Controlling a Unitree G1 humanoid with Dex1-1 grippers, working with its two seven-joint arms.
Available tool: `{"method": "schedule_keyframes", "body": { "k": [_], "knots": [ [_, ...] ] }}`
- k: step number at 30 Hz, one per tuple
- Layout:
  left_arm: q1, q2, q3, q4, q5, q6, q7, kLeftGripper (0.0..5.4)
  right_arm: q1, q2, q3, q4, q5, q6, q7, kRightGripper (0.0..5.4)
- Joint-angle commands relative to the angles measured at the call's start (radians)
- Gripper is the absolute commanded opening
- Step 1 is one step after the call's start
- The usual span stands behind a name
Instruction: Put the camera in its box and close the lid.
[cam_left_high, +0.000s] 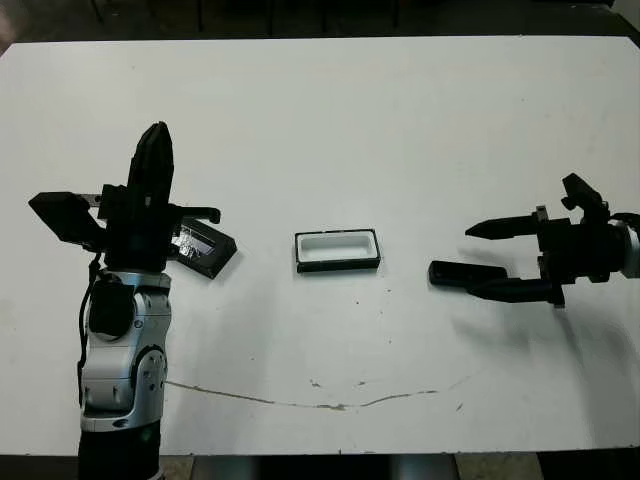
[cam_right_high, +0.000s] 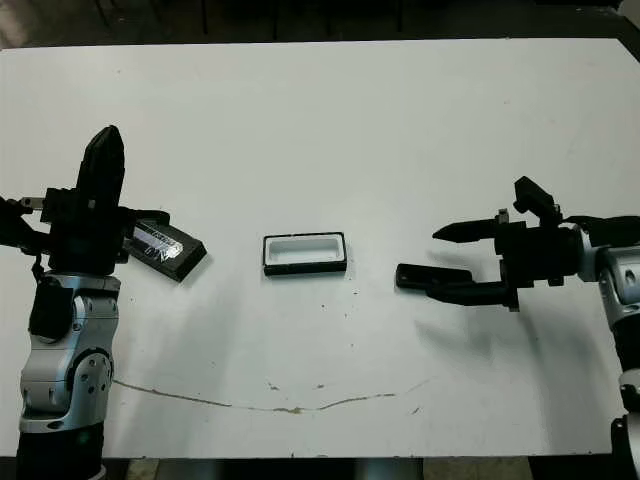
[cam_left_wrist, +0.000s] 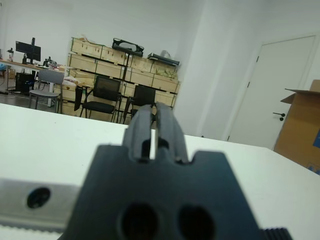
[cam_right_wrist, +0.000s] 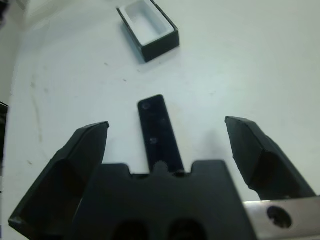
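The box (cam_left_high: 338, 264), a small black tray with a white lining, lies open and empty mid-table; it also shows in the right wrist view (cam_right_wrist: 161, 45). To its right the camera (cam_left_high: 448, 272), a slim black bar, lies flat on the table (cam_left_high: 350, 120). My right gripper (cam_left_high: 469, 259) is open, and the camera (cam_right_wrist: 156, 131) lies below its spread fingers, touching neither. The black lid (cam_left_high: 207, 248), with its glossy strip up, lies left of the box, partly hidden behind my left gripper (cam_left_high: 155, 140). That gripper points upward, shut and holding nothing.
A thin brown crack line (cam_left_high: 300, 402) runs along the table near its front edge. Beyond the table, the left wrist view shows chairs (cam_left_wrist: 102, 97), stacked wooden crates (cam_left_wrist: 125, 62), a door and a cardboard box (cam_left_wrist: 302, 125).
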Motion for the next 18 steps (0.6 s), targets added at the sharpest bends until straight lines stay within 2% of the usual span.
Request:
{"method": "schedule_keyframes", "body": {
  "k": [1,4,7,11,13,15,18],
  "knots": [
    [0.022,0.013,0.007,0.010,-0.003,0.018,0.000,0.00,0.032,-0.017,0.010,-0.018,-0.022,0.031,-0.016,5.38],
    [0.022,0.012,0.007,0.011,-0.002,0.016,0.002,0.00,0.030,-0.028,0.034,-0.030,-0.058,0.063,-0.040,5.38],
    [0.021,0.014,0.007,0.013,0.003,0.011,0.000,0.00,0.048,-0.046,0.044,-0.091,-0.094,0.108,-0.087,5.07],
    [0.021,0.017,0.007,0.012,0.008,0.009,-0.001,0.00,0.061,-0.045,0.040,-0.098,-0.080,0.138,-0.081,5.34],
    [0.023,0.018,0.006,0.006,0.010,0.017,0.004,0.00,0.072,-0.059,0.050,-0.130,-0.099,0.168,-0.103,5.25],
    [0.024,0.019,0.007,0.004,0.008,0.020,0.006,0.00,0.079,-0.054,0.044,-0.121,-0.087,0.170,-0.097,5.06],
    [0.022,0.022,0.009,0.009,0.001,0.018,0.000,0.00,0.089,-0.021,0.018,-0.014,-0.044,0.118,-0.056,4.54]
  ]
}}
